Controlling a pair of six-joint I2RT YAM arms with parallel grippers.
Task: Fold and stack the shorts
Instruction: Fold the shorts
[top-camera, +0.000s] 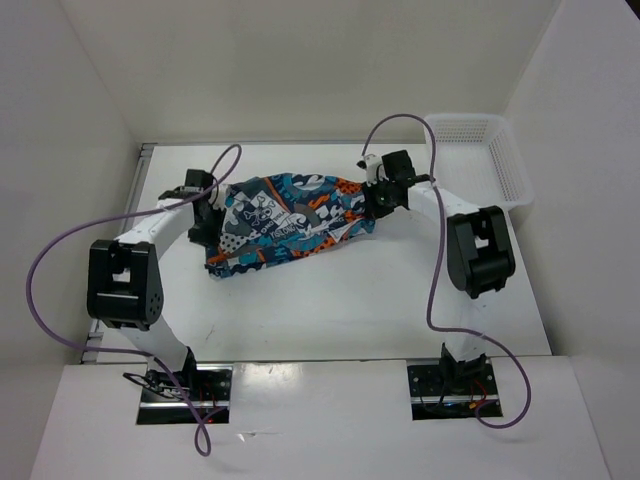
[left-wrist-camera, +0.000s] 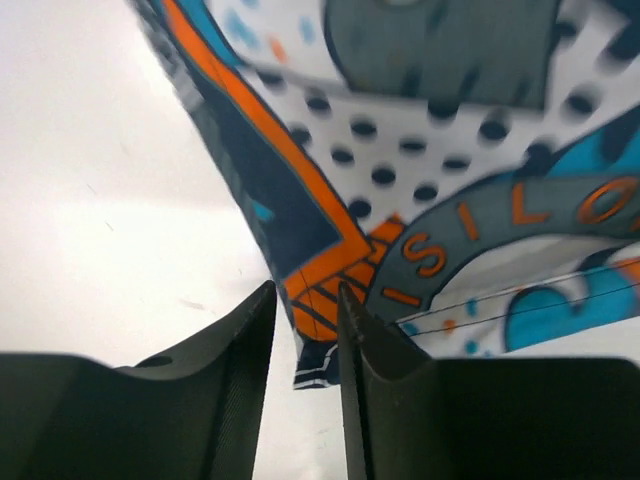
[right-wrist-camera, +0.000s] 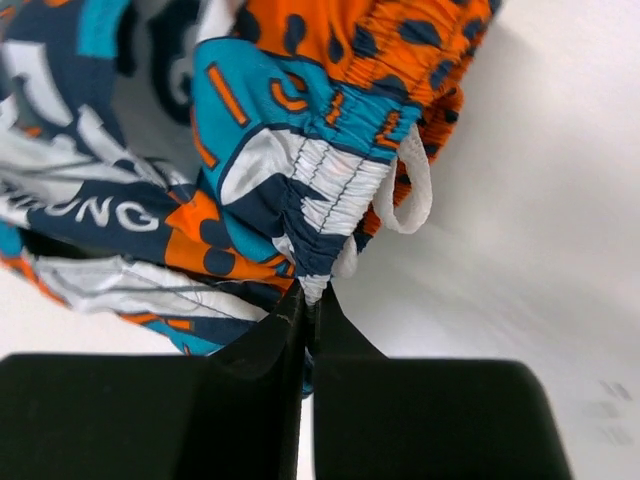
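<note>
The patchwork shorts (top-camera: 290, 225) lie stretched between both arms at the middle of the table, waistband toward the right. My right gripper (top-camera: 378, 197) pinches the gathered elastic waistband; in the right wrist view the gripper (right-wrist-camera: 308, 295) is shut on the shorts (right-wrist-camera: 250, 150), with a white cord loop (right-wrist-camera: 415, 190) hanging beside it. My left gripper (top-camera: 205, 218) is at the shorts' left end. In the left wrist view the gripper (left-wrist-camera: 307, 290) stands slightly open, a hem corner of the shorts (left-wrist-camera: 430, 150) lying in the gap between its fingers.
A white mesh basket (top-camera: 500, 150) stands at the back right corner. White walls enclose the table (top-camera: 330, 300) on three sides. Purple cables loop from both arms over the table's left side and right of centre.
</note>
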